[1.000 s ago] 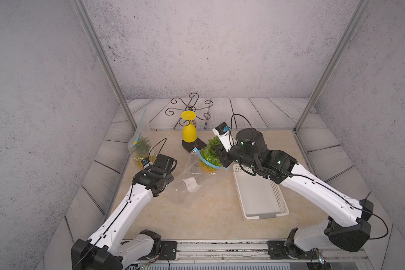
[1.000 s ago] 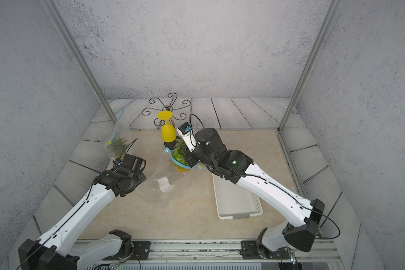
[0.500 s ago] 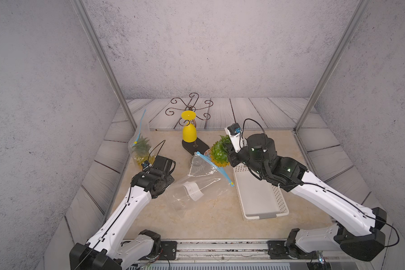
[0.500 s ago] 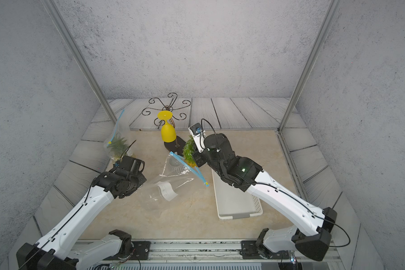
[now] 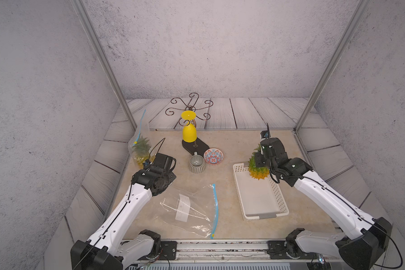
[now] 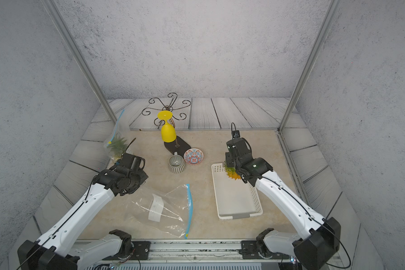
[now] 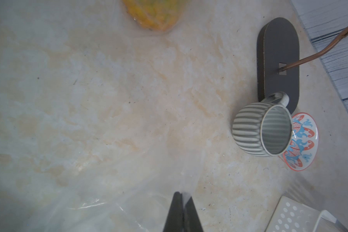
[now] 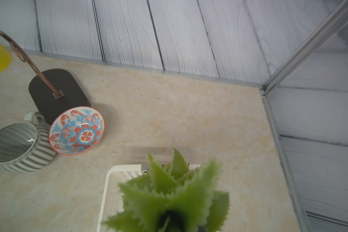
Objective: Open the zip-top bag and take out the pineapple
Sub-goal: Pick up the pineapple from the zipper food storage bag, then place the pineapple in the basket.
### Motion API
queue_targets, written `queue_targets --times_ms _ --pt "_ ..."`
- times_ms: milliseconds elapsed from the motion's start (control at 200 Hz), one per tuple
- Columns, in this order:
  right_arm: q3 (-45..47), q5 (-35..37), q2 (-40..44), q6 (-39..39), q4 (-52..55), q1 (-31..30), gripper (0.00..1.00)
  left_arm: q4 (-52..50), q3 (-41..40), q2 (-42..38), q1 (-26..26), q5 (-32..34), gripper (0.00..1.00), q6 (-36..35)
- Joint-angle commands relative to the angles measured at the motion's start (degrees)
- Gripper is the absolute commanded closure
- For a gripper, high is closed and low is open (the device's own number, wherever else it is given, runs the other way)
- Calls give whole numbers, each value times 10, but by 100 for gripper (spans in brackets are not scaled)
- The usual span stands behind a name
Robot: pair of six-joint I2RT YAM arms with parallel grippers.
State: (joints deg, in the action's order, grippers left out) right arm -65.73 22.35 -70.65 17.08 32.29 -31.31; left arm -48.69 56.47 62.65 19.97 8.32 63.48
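Nearest us, the zip-top bag (image 5: 189, 210) lies flat and empty, its blue zip strip running front to back, one corner pinched in the closed left gripper (image 7: 182, 197). Further back, the right gripper (image 8: 171, 221) clamps the pineapple (image 5: 258, 173) by its crown (leaves bristling round the fingers). Its long axis is near upright, yellow body down, over the far end of the white basket (image 5: 257, 198).

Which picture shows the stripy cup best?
The left wrist view: the cup is close, sharp and whole, handle included. The right wrist view clips the cup at the edge. In both top views the cup looks small.
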Motion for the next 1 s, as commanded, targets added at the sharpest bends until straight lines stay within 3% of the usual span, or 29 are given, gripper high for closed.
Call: queue_targets --times_ms 0,125,165,245,340,505,585,616,731,851,991 --pt "36 -67 7 44 -87 23 100 30 23 6 -6 -31 100 22" --pt "54 -92 -19 70 -100 49 99 50 39 11 -12 -61 100 56" --pt "54 -98 -25 78 -97 55 88 57 41 11 -18 -71 100 69" --pt "53 -108 -22 77 -94 60 50 80 42 10 -32 -89 100 89" --pt "33 -104 -3 65 -69 58 34 107 48 18 -47 -111 100 99" --pt "10 -165 73 -14 -77 39 21 123 67 36 -60 -131 100 100" --pt "21 -307 104 -50 -112 39 15 125 73 42 -62 -134 100 99" --pt "22 -392 106 -57 -117 39 14 125 75 44 -63 -135 100 97" --pt "4 -598 63 -38 -89 20 13 126 80 46 -65 -137 100 96" --pt "-10 -601 11 -68 -42 -30 13 127 81 47 -65 -144 100 99" --pt "-22 -594 -48 -57 -65 -37 13 124 85 47 -65 -147 100 99"
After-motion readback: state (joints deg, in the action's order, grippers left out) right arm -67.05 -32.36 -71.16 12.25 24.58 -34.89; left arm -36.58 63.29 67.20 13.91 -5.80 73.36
